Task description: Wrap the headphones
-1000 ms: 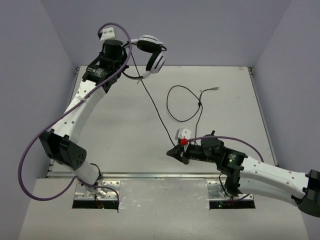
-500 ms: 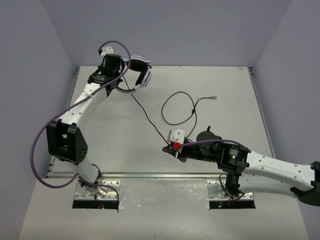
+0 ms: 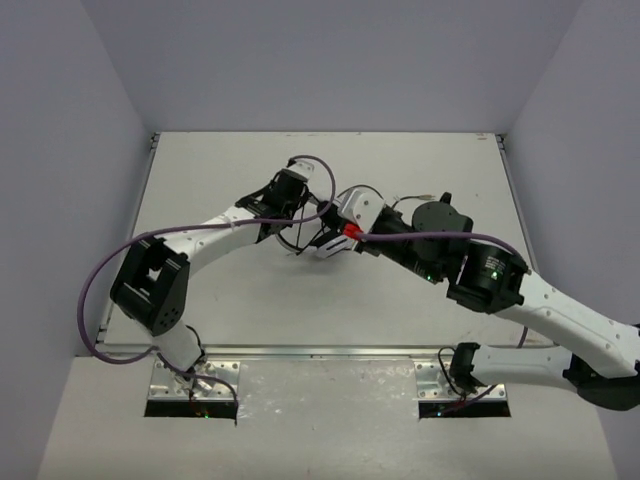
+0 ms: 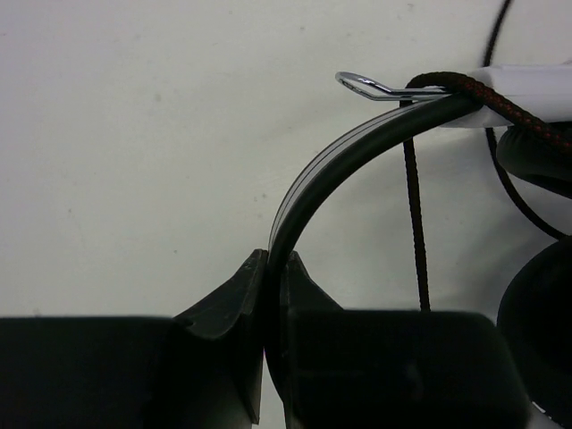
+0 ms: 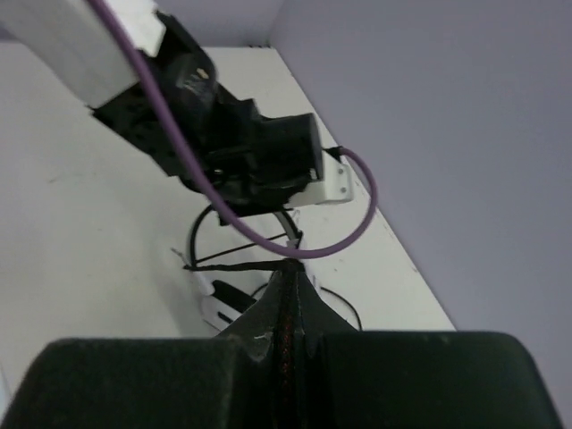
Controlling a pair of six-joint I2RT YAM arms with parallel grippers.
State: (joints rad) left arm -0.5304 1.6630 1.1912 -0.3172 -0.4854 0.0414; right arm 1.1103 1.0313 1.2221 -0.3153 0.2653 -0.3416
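Left tool [image 4: 267,268], clamped shut on the headphones [image 3: 327,243] by their headband [image 4: 332,161], has dropped low over the bench [image 3: 220,300] to just beside the right tool [image 5: 284,279], which has come forward pinching the cord [image 5: 234,263], so little slack remains and winding has begun.

Table centre is jammed: left gripper [image 3: 297,215] and right gripper [image 3: 332,240] sit just beside each other, with the headphones [image 4: 357,148] and cord [image 4: 413,232] strung between them, so nothing can pass. Left arm [image 3: 200,238] bars the left side and right arm [image 3: 500,285] bars the near-right. A purple cable [image 3: 332,188] loops over the left wrist. The tabletop [image 3: 470,160] is open along the far edge, both far corners and the near-edge middle.
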